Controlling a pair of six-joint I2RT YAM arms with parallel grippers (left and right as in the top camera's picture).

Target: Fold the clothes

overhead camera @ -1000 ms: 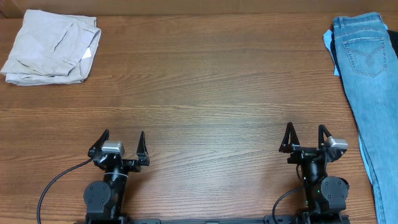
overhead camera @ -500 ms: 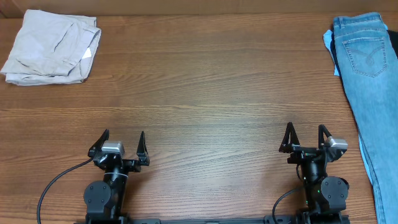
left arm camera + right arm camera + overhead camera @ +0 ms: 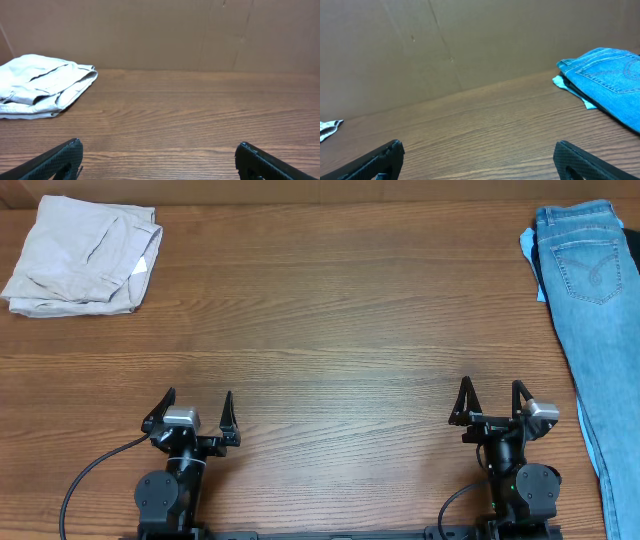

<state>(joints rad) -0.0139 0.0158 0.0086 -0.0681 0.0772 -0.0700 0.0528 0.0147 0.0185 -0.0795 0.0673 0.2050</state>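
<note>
A wide wooden table point(image 3: 330, 330) backed by a brown cardboard wall point(image 3: 175, 30), and both arms are parked at the near edge. The left gripper point(image 3: 198, 394) has its fingers spread wide, nothing between them. The right gripper point(image 3: 490, 383) is just the same, fingers apart and empty.

Now, the jeans point(image 3: 590, 310): light blue denim, flat along the far-right side of the table. The waistband and a stitched back pocket sit at the far end, and the legs run down toward the near edge and out of the overhead view. So the long axis goes far to near, roughly alongside the right arm. From the right wrist they lie ahead and to the right of the fingers.

The right arm looks clearly the nearer. The left is well apart, on the side of a folded beige garment point(image 3: 85, 252) at the far-left corner.
</note>
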